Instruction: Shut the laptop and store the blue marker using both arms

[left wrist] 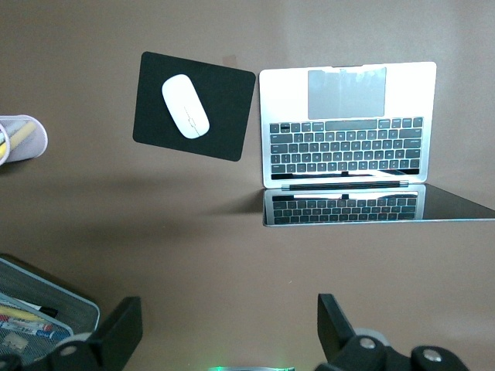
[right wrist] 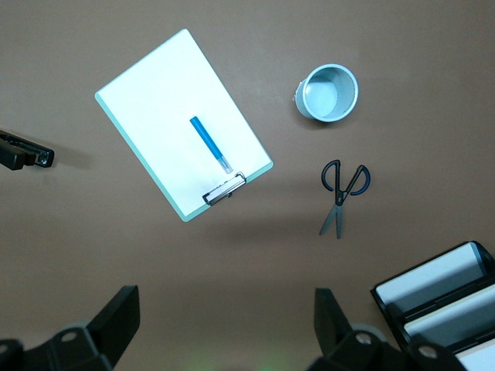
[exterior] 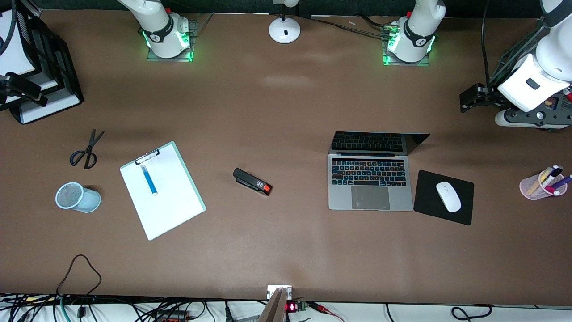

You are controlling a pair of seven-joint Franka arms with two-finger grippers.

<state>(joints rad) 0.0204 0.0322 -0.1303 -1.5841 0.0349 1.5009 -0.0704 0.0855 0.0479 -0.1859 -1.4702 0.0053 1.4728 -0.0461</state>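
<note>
Desk (exterior: 286,250): a broad brown matte surface; nothing of the task is yet done on it.
Laptop (exterior: 370,183): slim, silver-grey metal, seen open toward the left arm's end of the desk, about midway between the robots' edge and the camera's edge; black lit keys, a grey trackpad and a glossy dark screen that mirrors the keyboard.
Clipboard (exterior: 167,197): a flat pale-teal board with white paper, laid askew toward the right arm's end.
Mouse pad (exterior: 435,210): thin black mat just beside the laptop, with a smooth white mouse (exterior: 448,196) on it.
Mesh cup (exterior: 78,197): a light blue cylinder standing upright, near the clipboard; judged the likely store for the marker.
Blue marker (exterior: 149,179): slim, bright blue plastic, lying on the clipboard's paper below the clip.
Left gripper (left wrist: 228,332): jaws spread wide, nothing held, hovering above the desk near the laptop's hinge.
Right gripper (right wrist: 224,325): jaws likewise spread and empty, high over the clipboard's end of the desk.
Step in hand: the lid is best pushed down from its top edge, slowly; the marker is best pinched across its barrel at mid-length.
</note>
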